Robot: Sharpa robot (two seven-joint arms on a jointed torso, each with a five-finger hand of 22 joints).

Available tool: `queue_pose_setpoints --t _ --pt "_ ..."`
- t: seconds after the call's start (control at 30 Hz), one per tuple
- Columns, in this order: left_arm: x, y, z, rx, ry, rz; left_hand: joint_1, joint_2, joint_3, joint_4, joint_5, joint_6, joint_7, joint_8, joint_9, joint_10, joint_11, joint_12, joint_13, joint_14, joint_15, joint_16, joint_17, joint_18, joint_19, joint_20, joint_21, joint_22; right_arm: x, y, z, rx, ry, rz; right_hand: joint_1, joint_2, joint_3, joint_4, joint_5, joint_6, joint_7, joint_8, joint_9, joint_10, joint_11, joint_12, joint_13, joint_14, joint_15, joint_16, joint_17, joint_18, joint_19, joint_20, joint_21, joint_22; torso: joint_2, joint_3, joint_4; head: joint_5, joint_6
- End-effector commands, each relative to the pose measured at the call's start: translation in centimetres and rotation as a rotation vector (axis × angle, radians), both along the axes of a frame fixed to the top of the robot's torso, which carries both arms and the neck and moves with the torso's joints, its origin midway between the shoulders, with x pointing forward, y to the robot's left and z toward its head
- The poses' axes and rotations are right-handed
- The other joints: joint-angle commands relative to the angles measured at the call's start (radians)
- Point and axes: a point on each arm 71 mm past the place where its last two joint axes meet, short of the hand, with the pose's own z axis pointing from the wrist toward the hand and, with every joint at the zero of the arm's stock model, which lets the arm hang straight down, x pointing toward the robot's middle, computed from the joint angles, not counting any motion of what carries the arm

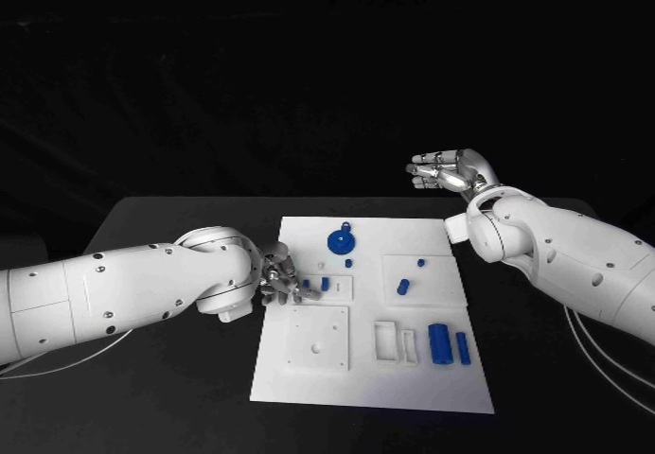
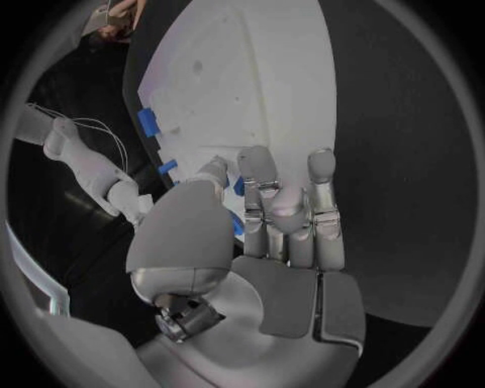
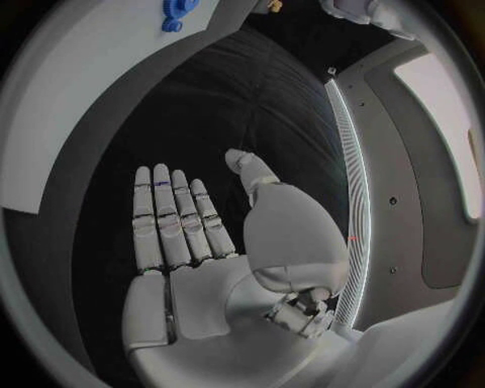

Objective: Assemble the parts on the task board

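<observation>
The white task board (image 1: pixel 368 378) lies mid-table. On it are a blue round disc (image 1: pixel 342 240), small blue pegs (image 1: pixel 403 286), a thick blue cylinder (image 1: pixel 439 342) and a slim blue bar (image 1: pixel 463 347). My left hand (image 1: pixel 283 279) hovers at the board's left edge, fingers curled over the board (image 2: pixel 253 73). Two short blue pieces (image 1: pixel 327 282) stand just beyond its fingertips; blue shows between its thumb and fingers (image 2: pixel 238 187), and I cannot tell if it touches. My right hand (image 1: pixel 444 170) is raised beyond the board's far right corner, flat and holding nothing (image 3: pixel 182 218).
A white square plate (image 1: pixel 318 338) and white blocks (image 1: pixel 388 340) sit in the board's near half. Two blue pieces (image 2: pixel 149 121) show at the board's edge in the left wrist view. The blue disc (image 3: pixel 177 12) shows in the right wrist view. Black table (image 1: pixel 164 397) surrounds the board.
</observation>
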Motion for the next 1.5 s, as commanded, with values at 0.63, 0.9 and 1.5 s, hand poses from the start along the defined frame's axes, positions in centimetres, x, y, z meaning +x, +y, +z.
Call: queue_pose_setpoints --t 0.63,0.9,1.5 --pt "0.6 1.1 2.6 -0.124 0.032 0.011 0.114 0.066 -0.017 -0.156 0.115 -0.14 0.063 -0.12 -0.152 -0.008 0.027 -0.161 -0.041 -0.1 0.023 -0.131 -0.174 -0.025 -0.038 -0.002 -0.085 -0.008 0.0 -0.1 -0.3 -0.001 0.004 0.011 -0.009 -0.004 -0.002 0.002 0.003 -0.008 -0.001 -0.006 -0.001 -0.005 0.0 -0.004 -0.001 -0.009 0.002 -0.006 -0.002 0.02 -0.009 -0.002 0.002 -0.001 0.0 0.0002 -0.0012 -0.006 0.008" --pt "1.6 1.2 6.0 -0.243 0.008 -0.045 0.175 0.126 -0.049 -0.272 0.134 -0.182 0.097 -0.13 -0.314 -0.077 0.065 -0.342 -0.107 -0.169 0.064 -0.265 -0.287 -0.022 -0.066 0.038 -0.237 -0.095 0.0 -0.2 -0.5 0.0 0.008 0.009 -0.007 -0.003 -0.002 0.001 0.003 -0.007 -0.002 -0.006 -0.001 -0.003 0.0 -0.004 -0.001 -0.008 0.002 -0.005 -0.001 0.02 -0.009 -0.001 0.003 -0.001 0.0 0.0007 -0.0015 -0.007 0.011" --pt "3.4 -3.2 9.3 -0.38 -0.544 -0.436 0.327 0.159 0.107 -0.452 0.074 -0.216 0.152 -0.145 -0.574 -0.24 0.16 -0.592 -0.29 -0.174 0.118 -0.414 -0.345 0.056 -0.115 0.091 -0.263 0.016 0.2 0.1 -0.7 0.004 0.01 0.011 -0.006 0.001 0.002 -0.005 0.001 -0.005 -0.002 -0.006 -0.001 -0.002 -0.001 -0.004 -0.001 -0.007 0.001 -0.005 -0.002 0.02 -0.008 -0.002 0.003 -0.001 0.001 0.0007 -0.0012 -0.009 0.024"
